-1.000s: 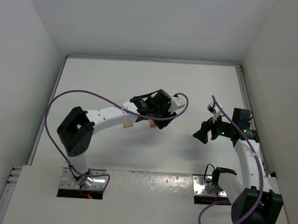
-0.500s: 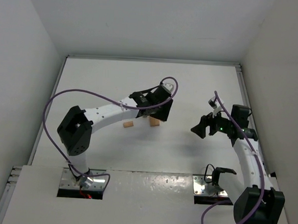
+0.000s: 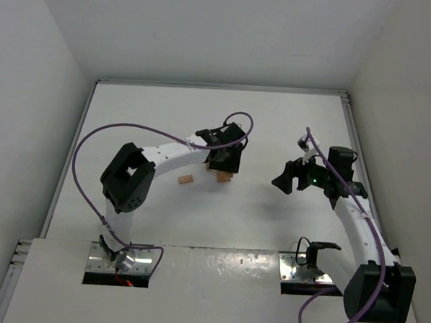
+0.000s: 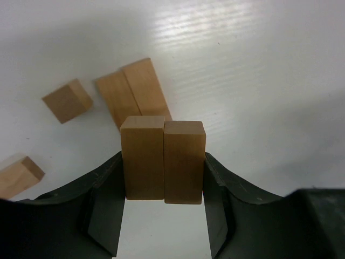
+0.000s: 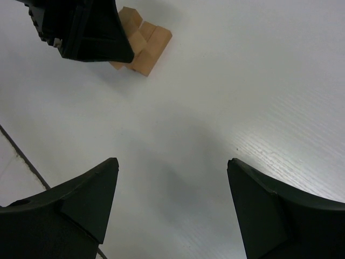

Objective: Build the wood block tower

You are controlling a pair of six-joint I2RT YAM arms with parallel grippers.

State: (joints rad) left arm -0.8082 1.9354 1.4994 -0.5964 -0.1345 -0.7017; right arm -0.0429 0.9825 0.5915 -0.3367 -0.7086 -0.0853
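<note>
Two wood blocks [image 4: 142, 156] are clamped upright, side by side and touching each other, between the fingers [image 4: 105, 208] of the left gripper [image 4: 164, 157]. The jaws are about half open, and each is pressed against an outer face of the pair. Just beyond the pair in the left wrist view, two longer flat blocks [image 4: 135, 91] are seen lying against each other on the white table [image 4: 259, 65]. Whether the gripped pair is resting on them cannot be told from that view. A short cube [image 4: 67, 100] lies to the left of the flat blocks, apart from them. A further block [image 4: 19, 175] is cut off by the left edge of that view.

In the top view the left gripper [image 3: 225, 160] is placed near the middle of the table [image 3: 290, 122], directly over the tower [image 3: 223, 177]. A loose block [image 3: 185, 179] is seen near the tower, on its left. In the right wrist view the tower [image 5: 146, 42] is seen as a small layered stack at the tip of the left gripper [image 5: 116, 46].

The right gripper [image 3: 281, 181] is positioned to the right of the tower, well apart from it. Its jaws are spread wide, and only table surface is seen between them [image 5: 172, 162].
</note>
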